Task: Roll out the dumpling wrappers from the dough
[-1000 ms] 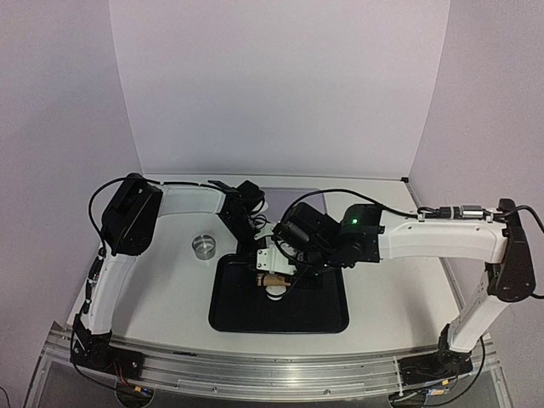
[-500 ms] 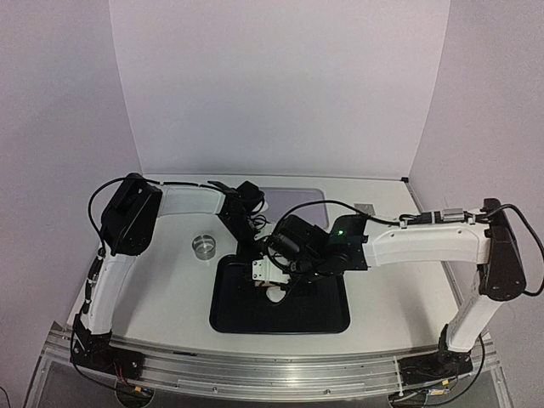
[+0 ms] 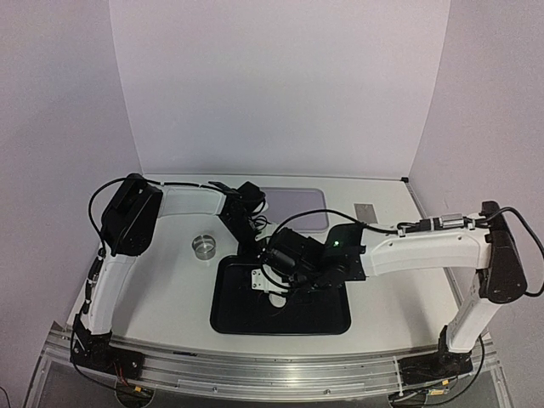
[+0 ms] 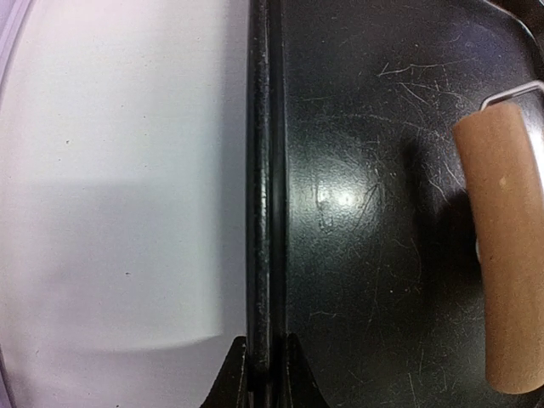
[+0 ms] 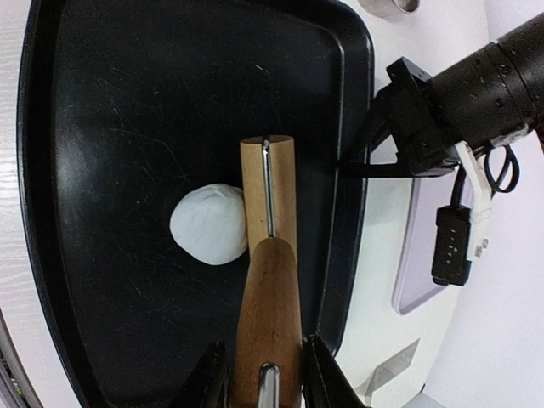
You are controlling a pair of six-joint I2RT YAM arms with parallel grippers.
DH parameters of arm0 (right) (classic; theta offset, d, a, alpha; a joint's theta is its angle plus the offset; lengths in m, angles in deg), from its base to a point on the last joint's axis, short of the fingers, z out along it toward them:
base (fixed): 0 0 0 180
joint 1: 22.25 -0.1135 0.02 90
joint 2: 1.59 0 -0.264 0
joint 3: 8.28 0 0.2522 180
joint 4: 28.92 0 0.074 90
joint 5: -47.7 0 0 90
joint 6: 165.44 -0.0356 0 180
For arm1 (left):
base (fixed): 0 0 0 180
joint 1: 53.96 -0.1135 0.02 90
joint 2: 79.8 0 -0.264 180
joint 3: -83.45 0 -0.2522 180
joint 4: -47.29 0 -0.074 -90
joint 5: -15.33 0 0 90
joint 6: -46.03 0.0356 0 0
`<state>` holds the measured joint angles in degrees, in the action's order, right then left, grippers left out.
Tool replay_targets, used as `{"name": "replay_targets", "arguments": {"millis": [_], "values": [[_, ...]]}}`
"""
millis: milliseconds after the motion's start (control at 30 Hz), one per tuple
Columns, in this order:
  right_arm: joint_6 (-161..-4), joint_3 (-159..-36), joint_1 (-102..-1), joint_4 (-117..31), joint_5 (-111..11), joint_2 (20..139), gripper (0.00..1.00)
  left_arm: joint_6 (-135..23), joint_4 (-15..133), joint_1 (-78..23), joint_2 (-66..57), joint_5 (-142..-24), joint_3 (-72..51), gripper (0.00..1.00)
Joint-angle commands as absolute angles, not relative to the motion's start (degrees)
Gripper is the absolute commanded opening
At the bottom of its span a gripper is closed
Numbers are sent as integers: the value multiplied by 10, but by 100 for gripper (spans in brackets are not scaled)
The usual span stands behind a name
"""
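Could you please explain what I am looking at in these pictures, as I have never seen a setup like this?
These are two robot arms, left and right, bolted to a table. One picture looks down from above and behind them; the other two come from cameras on each wrist. On the table sit a black tray, a small metal ring and a purple mat. The left gripper clamps the tray's rim. The right gripper holds a wooden rolling pin over the tray, right beside a white dough ball.
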<state>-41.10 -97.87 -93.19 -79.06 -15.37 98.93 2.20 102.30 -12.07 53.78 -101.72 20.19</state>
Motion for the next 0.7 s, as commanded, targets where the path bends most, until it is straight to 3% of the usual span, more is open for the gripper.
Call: {"name": "replay_targets", "arguments": {"millis": [0,267,667], "values": [[-433,-1056,-937,-823,-86,987,0,44,984,-117,551,-947,186,0],[-419,-1009,-957,-824,-154,929,0,49,987,-117,550,-946,191,0],[-413,-983,-960,-824,-181,994,0,53,990,-116,549,-947,190,0]]}}
